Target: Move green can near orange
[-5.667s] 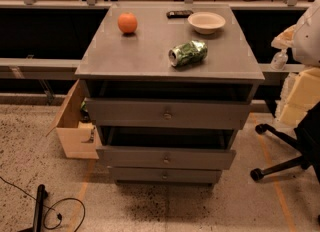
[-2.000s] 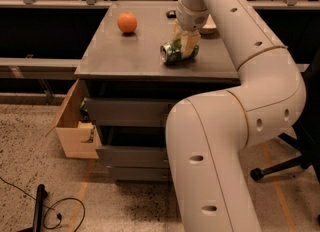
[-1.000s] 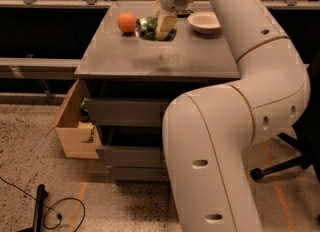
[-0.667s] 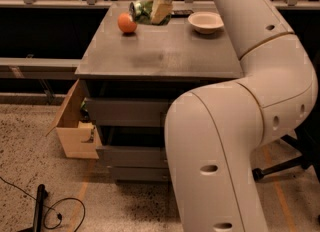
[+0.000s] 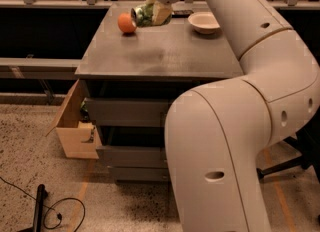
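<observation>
— Well, carrying or placing?
— Placing, most likely. Gripper [image 5: 153, 12] just right of the orange [image 5: 126, 23], pinched around the green can [image 5: 142, 15]. Can tilted, silver end toward the orange, just beside it; touching or not, impossible to tell.
— Down on the cabinet top [image 5: 160, 56] yet?
— Not yet; still well above it.
— Next move?
— Probably lower gently, let go, lift straight off. Best not to nudge the orange: round, likely to roll. White bowl [image 5: 204, 23] well apart, right of the gripper.

one green can [image 5: 143, 14], one orange [image 5: 126, 23], one bowl [image 5: 204, 23] — one claw [image 5: 157, 12] at the can.
</observation>
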